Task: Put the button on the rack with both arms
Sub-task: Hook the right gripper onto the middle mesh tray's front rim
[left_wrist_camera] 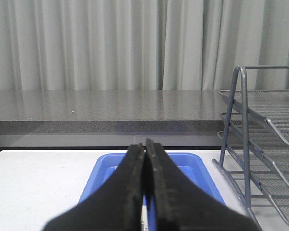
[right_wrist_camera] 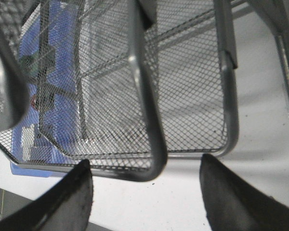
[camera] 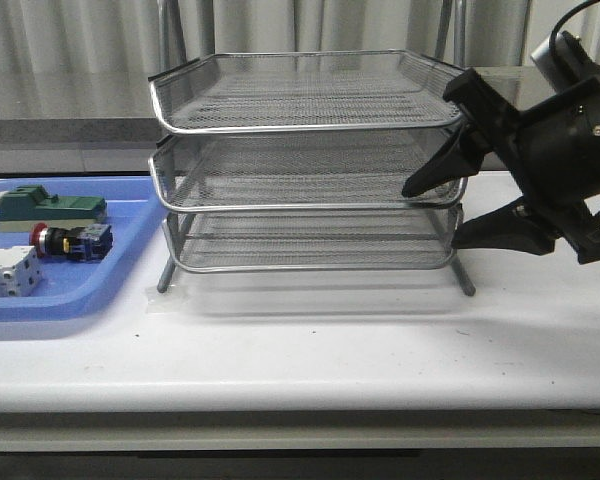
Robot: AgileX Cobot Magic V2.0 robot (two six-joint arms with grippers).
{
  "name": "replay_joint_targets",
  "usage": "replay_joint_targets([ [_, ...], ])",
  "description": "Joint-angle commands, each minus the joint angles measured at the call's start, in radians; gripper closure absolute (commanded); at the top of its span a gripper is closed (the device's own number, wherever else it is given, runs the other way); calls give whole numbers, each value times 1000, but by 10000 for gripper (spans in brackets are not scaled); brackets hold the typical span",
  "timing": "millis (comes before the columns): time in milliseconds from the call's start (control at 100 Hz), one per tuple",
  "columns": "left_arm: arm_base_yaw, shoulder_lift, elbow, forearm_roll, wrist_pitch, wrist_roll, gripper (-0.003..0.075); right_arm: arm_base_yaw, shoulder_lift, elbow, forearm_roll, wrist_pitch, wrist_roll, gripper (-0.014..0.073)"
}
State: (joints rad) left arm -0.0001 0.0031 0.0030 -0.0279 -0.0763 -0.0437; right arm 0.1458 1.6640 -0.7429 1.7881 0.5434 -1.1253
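Red-headed button (camera: 68, 241) is lying on its side, left of the rack (camera: 308, 165). Rack's a silver three-tier mesh stand, tiers look empty I think.

Right tool (camera: 432, 212) spread wide (left tool (left_wrist_camera: 145, 159) closed).

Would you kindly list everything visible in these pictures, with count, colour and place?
rack: one, silver wire mesh, three tiers, middle of the table.
tray: one, blue, left of the rack.
button: one, red head, black body, in the tray.
green block: one, in the tray, behind the button.
white block: one, in the tray, front.
table: one, white.
curtain: grey-white, behind.
left end effector: black, shut, held up in front of the tray.
right end effector: black, open, at the rack's right side.
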Motion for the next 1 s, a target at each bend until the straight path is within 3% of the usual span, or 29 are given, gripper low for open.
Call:
replay_joint_targets([
  [0,-7,10,34,-9,-76,-9,741,-2,-13,-34,85,81,-54,106],
  [500,-7,10,34,-9,-76,-9,741,-4,11,-100,85,70,-58,115],
  [860,-7,10,34,-9,-76,-9,741,-4,13,-100,85,65,-58,486],
  [990,-7,10,34,-9,-76,-9,741,-4,13,-99,85,65,-58,540],
])
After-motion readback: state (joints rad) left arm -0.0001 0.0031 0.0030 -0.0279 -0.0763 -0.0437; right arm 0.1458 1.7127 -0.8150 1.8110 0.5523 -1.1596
